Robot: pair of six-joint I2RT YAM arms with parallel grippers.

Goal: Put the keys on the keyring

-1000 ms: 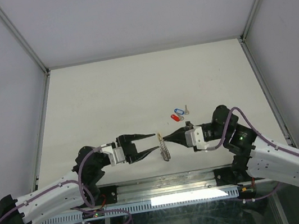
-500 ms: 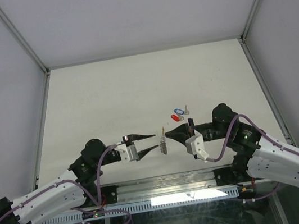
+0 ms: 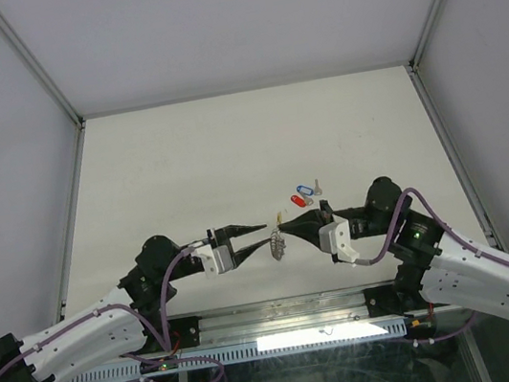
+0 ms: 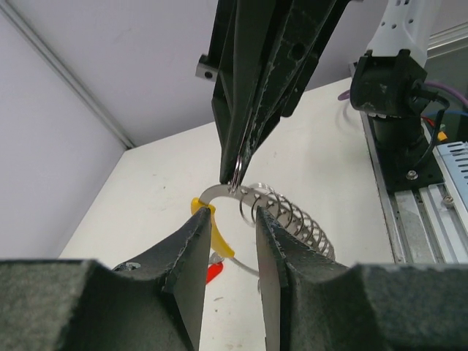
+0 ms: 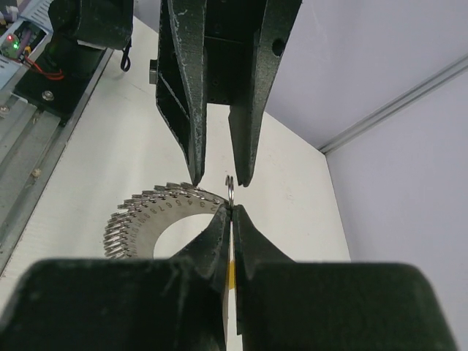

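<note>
The keyring (image 3: 277, 243) hangs above the table between both arms, a flat silvery plate with a yellow arc (image 4: 219, 240) and several small wire loops (image 4: 292, 218). My right gripper (image 5: 230, 210) is shut on its plate edge, and one small loop (image 5: 229, 186) sticks up past the tips. My left gripper (image 4: 232, 218) faces it, jaws apart and straddling the ring near the yellow arc. The keys lie on the table beyond the grippers. Their blue tag (image 3: 304, 187), red tag (image 3: 298, 201) and a bare metal piece (image 3: 317, 184) show.
A metal rail (image 3: 285, 320) runs along the near table edge by the arm bases. Grey walls with slanted aluminium posts (image 3: 65, 231) close in both sides and the back. The white tabletop (image 3: 228, 147) stretches away behind the keys.
My left gripper has moved right up to the keyring and its jaws have narrowed. My right gripper has shifted slightly, turning the ring while still holding it.
</note>
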